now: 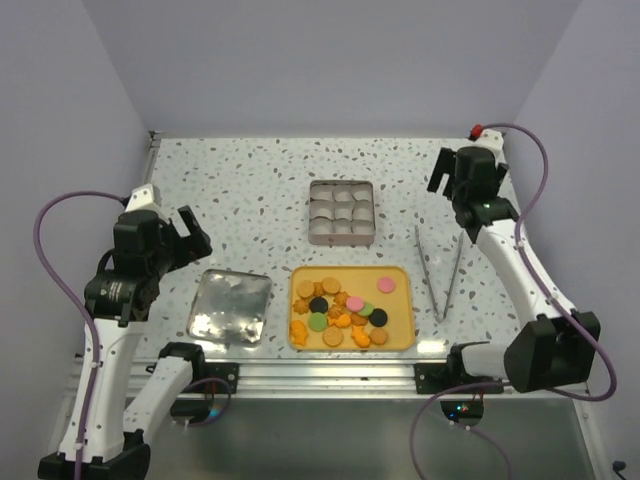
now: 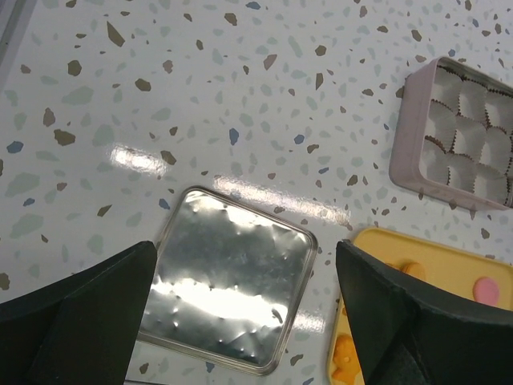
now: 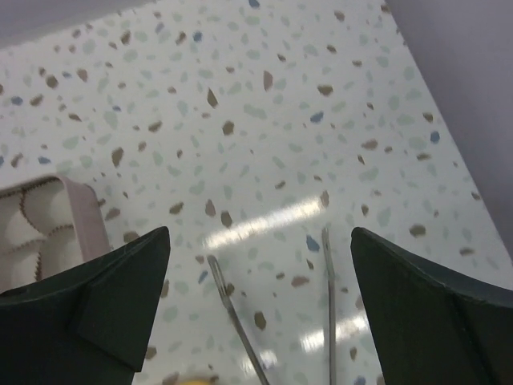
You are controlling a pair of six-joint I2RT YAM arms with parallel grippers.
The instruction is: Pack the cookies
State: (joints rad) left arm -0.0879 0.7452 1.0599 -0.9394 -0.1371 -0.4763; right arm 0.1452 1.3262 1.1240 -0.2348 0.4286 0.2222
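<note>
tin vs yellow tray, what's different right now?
Contents: the tray holds the loose cookies; the tin holds only empty paper cups in a three-by-three grid.
Colour: the tray is yellow, the tin pale pinkish-grey.
Size and place: the tray looks wider and lies nearer the arm bases; the tin sits just behind it, apart.
Shared: both lie flat on the table, open-topped.

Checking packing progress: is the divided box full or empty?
Empty: the box has paper cups showing bare white, and the cookies all lie on the orange tray.
</note>
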